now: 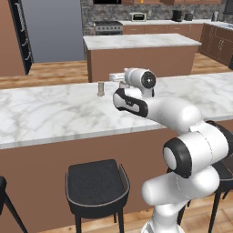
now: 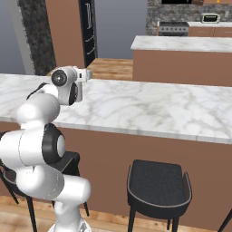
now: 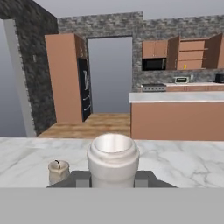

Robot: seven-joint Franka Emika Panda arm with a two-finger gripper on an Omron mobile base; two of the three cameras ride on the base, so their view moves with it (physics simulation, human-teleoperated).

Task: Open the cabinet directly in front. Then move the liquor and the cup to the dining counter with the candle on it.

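Claw (image 3: 112, 180) is partly closed on the cup (image 3: 113, 157). In hand view the cup's pale round top w/ open mouth sits btwn the 2 grey fingers (image 3: 83, 180), which press it on both sides. Cup body below the fingers is hidden, so can't tell if its base touches the marble.

Arm (image 1: 154, 107) reaches fwd over the dining counter (image 1: 45, 113), wrist above the white veined top. The candle (image 3: 58, 170), short & beige w/ dark wick, stands on the counter just left of the cup in hand view; in left base view the candle (image 1: 100, 88) is near the hand, apart from it.

Far back, the cabinet (image 3: 192, 52) on the wall has both doors swung open; a small yellow spot on its shelf, the liquor (image 3: 185, 66), too small for detail.

Marble-topped island (image 3: 175, 98) lies btwn counter & back wall. Dark stool (image 1: 96, 184) stands below the counter's near edge.
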